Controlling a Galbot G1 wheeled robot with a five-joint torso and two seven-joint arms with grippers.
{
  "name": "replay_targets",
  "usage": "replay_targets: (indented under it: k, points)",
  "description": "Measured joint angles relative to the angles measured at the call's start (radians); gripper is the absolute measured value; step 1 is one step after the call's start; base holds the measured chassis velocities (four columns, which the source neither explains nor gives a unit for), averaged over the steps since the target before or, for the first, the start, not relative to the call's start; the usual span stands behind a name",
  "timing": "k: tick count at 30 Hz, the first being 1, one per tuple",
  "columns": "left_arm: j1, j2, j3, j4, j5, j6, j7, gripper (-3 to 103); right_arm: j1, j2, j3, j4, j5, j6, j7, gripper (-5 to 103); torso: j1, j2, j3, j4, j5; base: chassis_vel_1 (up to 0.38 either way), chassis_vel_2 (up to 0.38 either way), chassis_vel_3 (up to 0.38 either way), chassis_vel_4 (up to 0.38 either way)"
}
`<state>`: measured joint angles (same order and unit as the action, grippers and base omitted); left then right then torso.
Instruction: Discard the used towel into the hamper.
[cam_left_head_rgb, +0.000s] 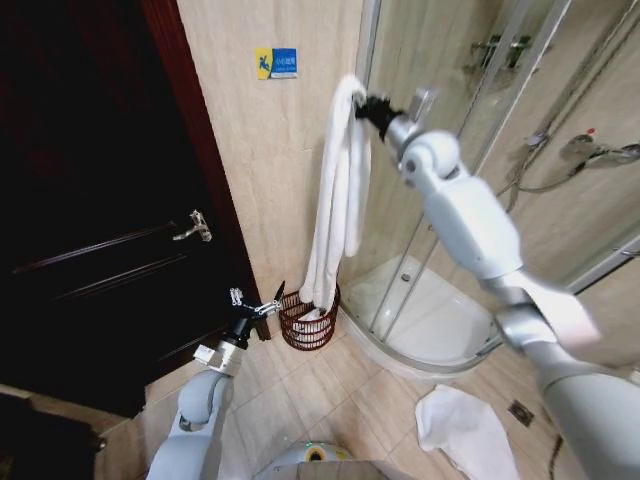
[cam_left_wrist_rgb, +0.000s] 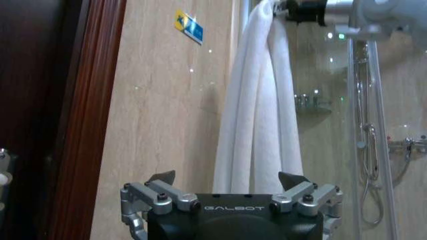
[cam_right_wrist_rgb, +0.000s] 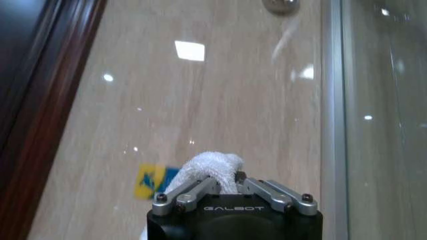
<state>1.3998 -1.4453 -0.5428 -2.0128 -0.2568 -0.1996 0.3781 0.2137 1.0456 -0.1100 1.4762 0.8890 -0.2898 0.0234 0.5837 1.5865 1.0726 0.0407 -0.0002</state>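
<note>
Towel (cam_left_head_rgb: 338, 190) hangs over hamper (cam_left_head_rgb: 309, 322), lower end inside; door (cam_left_head_rgb: 90, 200) left, shower (cam_left_head_rgb: 480, 150) right.

Bathroom: glass shower cabin (cam_left_head_rgb: 470, 200), tiles

Beige tiled wall (cam_left_head_rgb: 250, 150), dark wooden door (cam_left_head_rgb: 90, 200), glass shower enclosure (cam_left_head_rgb: 470, 200).

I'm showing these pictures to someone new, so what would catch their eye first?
First, the long white towel, pinched at its top by the right gripper held high beside the shower's glass wall, hanging down with its lower end in the small dark wire hamper on the floor. Next, the left gripper, open and low by the hamper near the dark door. Another white cloth lies crumpled on the tiles.
</note>
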Motion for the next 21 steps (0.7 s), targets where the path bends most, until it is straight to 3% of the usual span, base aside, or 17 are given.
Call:
replay_targets:
  k: [9,21]
  points:
    - [0.011,-0.005,-0.009,-0.015,0.0,0.0,-0.002,100,0.016,0.01,-0.026,-0.052,0.016,0.002,0.007,4,0.0,0.0,0.0,0.0002,0.0002,0.0,0.0,0.0,0.0]
    - [0.013,-0.006,-0.005,-0.017,0.003,-0.002,-0.003,100,-0.075,0.004,0.005,-0.134,-0.057,0.052,-0.026,4,0.0,0.0,0.0,0.0,0.0004,0.0,0.0,0.0,0.0]
